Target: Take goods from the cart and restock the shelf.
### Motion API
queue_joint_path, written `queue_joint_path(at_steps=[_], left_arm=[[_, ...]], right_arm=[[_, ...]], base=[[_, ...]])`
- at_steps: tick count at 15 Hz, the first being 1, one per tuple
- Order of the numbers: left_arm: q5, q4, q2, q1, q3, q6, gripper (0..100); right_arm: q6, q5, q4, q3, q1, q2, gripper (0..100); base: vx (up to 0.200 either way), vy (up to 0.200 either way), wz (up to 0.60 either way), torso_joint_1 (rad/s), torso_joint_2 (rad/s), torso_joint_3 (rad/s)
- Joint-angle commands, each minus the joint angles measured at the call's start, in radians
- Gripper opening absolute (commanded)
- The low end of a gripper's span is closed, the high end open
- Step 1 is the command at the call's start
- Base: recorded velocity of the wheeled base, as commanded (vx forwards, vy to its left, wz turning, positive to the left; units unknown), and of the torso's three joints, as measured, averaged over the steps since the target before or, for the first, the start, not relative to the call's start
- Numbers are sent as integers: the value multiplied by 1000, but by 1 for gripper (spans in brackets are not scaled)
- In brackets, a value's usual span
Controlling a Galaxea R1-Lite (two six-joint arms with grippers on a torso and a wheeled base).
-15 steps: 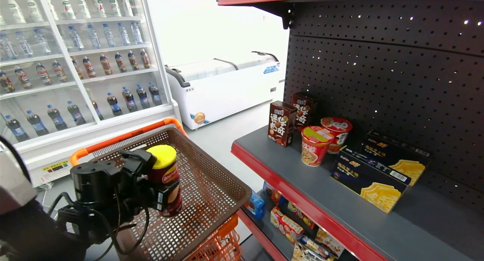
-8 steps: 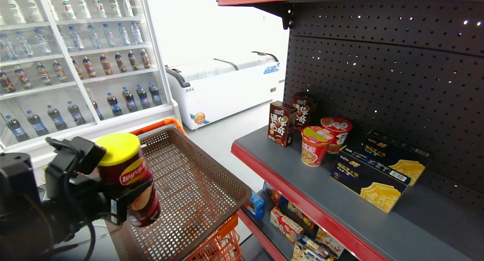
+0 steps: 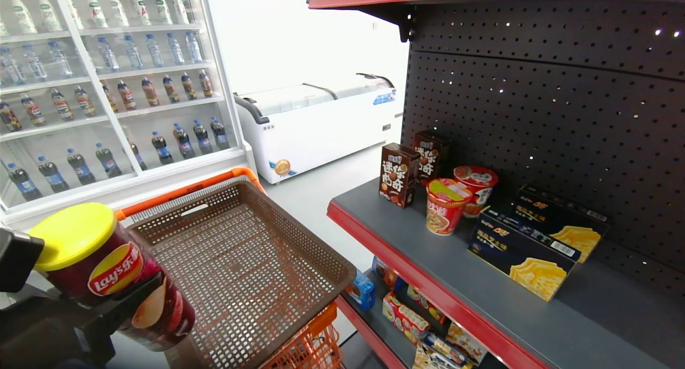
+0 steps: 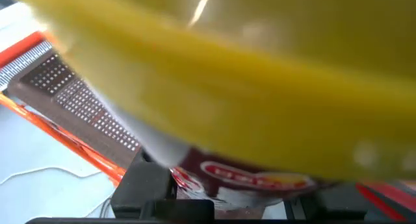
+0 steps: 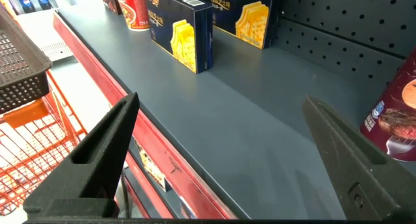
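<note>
the left gripper (image 3: 69, 283) is at the near left, beside the cart, its fingers clamped on the chip can (image 3: 115, 283); the can is maroon with a yellow lid (image 3: 72, 234), tilted, held in the air just off the near left corner of the brown mesh basket (image 3: 321, 251); the left wrist view has the yellow lid (image 4: 247, 87) close up, with the maroon label (image 4: 260, 178) under it; the basket sits on top of the orange cart (image 3: 187, 190), with an orange wire basket (image 3: 316, 347) below it; the grey shelf (image 3: 428, 262) holds two brown boxes (image 3: 398, 175), two noodle cups (image 3: 446, 206) just beside them and two dark blue boxes (image 3: 522, 254) standing further right; the lower shelf holds a blue pack (image 3: 364, 291) and other snack packs (image 3: 405, 315); the right gripper (image 5: 224, 162) hangs over a bare stretch of the shelf, fingers wide apart, with a dark blue box (image 5: 182, 29) ahead of it and a maroon pack (image 5: 396, 113) at the side; a drinks cooler (image 3: 107, 91) with rows of bottles and a chest freezer (image 3: 321, 123) stand behind the cart.
</note>
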Motion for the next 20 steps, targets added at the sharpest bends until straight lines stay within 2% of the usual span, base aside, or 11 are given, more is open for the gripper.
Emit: queue_joint_path(at_steps=[1,4,14,15,17,18,20], left_arm=[[-15,9,-105,-12,43,21,0],[-24,29,-134,-16,64,64,0],[-18,29,-133,-7,61,56,0],[-17,29,-131,-1,60,57,0],[0,61,-128,79,63,65,0],[6,95,-134,99,57,70,0],[0,128,-137,94,51,90,0]], right_arm=[[0,0,0,0,0,0,100],[0,0,-2,0,0,0,100],[0,0,0,0,0,1,100],[-2,0,0,0,0,0,100],[-2,2,0,0,0,0,100],[-2,0,0,0,0,0,100],[-2,0,0,0,0,0,100]], base=[[0,0,0,0,0,0],[0,0,-200,-2,1,2],[0,0,-600,2,3,1],[0,0,-600,-2,2,2],[0,0,-600,0,2,5],[0,0,-600,7,-2,2],[0,0,-600,2,0,5]])
